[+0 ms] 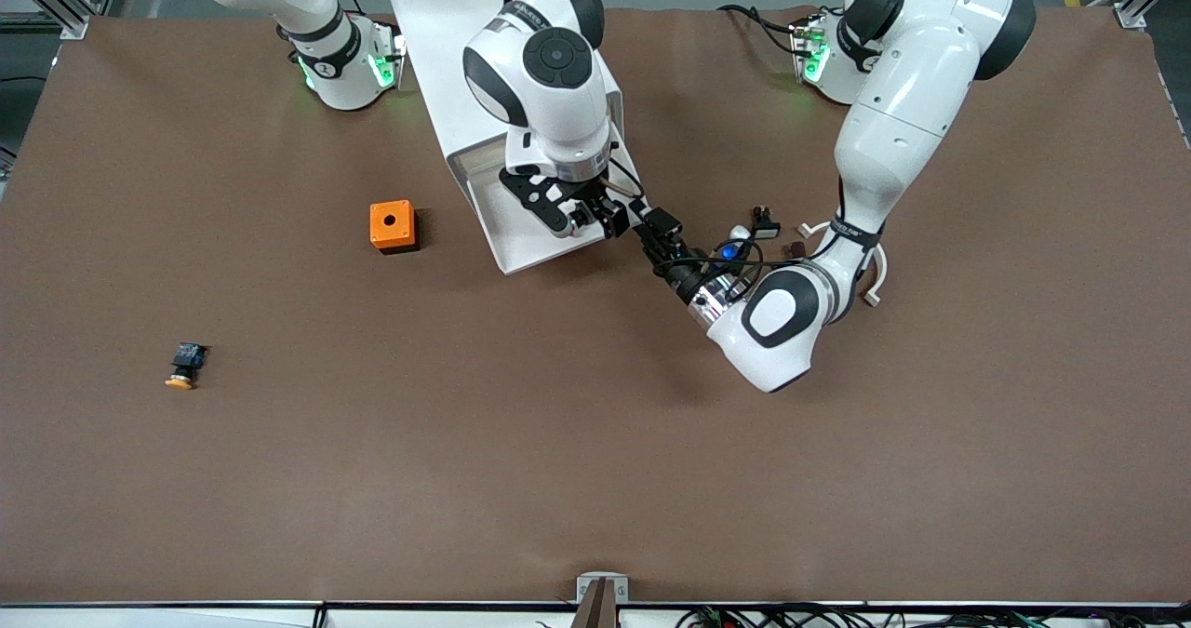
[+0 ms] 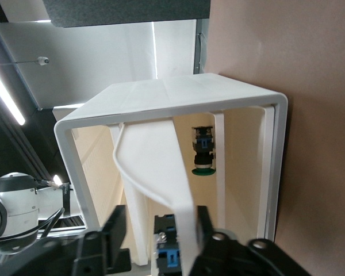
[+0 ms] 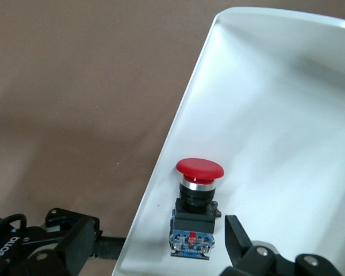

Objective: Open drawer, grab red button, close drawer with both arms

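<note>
Right wrist view shows button (image 3: 196, 201).

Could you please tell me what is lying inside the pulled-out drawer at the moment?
A red-capped button lies in the drawer, near its edge. The right tool hangs open over it. In the front view the right arm covers most of the drawer, so the rest is unseen.

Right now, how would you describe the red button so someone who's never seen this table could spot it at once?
Find the white cabinet between the two arm bases, then its pulled-out white drawer, the tray under the right hand. The button lies in that tray near its edge: a red mushroom cap on a black-and-blue body. The similar button out on the brown table has a yellow-orange cap.
</note>
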`<state>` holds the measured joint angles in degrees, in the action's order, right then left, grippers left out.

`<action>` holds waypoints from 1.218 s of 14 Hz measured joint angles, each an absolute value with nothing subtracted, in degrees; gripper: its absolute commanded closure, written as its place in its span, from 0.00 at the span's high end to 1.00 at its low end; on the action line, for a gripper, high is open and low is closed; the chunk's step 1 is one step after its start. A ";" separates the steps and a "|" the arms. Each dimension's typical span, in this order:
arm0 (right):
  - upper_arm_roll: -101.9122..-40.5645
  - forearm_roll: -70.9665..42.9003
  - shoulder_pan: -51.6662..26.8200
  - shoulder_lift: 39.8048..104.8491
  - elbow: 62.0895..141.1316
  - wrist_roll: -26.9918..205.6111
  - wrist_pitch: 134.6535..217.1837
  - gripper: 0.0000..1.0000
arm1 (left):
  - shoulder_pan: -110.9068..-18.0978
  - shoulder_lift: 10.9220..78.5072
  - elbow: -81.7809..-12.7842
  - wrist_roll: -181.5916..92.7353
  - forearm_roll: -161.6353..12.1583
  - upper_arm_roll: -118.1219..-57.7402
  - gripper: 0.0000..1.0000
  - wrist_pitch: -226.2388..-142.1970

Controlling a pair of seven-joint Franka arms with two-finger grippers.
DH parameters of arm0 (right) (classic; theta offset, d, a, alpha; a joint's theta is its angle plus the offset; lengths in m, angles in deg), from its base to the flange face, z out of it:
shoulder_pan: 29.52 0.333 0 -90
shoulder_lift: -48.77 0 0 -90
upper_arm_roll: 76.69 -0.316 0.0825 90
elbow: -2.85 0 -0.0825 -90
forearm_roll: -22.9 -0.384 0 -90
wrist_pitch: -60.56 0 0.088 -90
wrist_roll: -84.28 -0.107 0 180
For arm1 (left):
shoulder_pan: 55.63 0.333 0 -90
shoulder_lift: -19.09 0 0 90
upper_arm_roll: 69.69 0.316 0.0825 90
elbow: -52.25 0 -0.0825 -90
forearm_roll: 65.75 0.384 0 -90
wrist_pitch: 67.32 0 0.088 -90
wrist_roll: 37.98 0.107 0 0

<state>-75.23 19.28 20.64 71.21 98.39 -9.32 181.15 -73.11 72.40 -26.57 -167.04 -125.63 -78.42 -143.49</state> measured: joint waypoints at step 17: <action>-75.20 19.28 22.23 73.64 98.38 -13.09 179.08 1.00 | -68.80 68.40 -21.80 -117.31 -102.81 -76.00 1.00 -151.34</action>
<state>-75.20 19.28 22.23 73.64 98.38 -13.09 179.08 -68.80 68.40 -21.80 -117.31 -102.81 -76.00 -151.34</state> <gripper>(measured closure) 0.000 0.000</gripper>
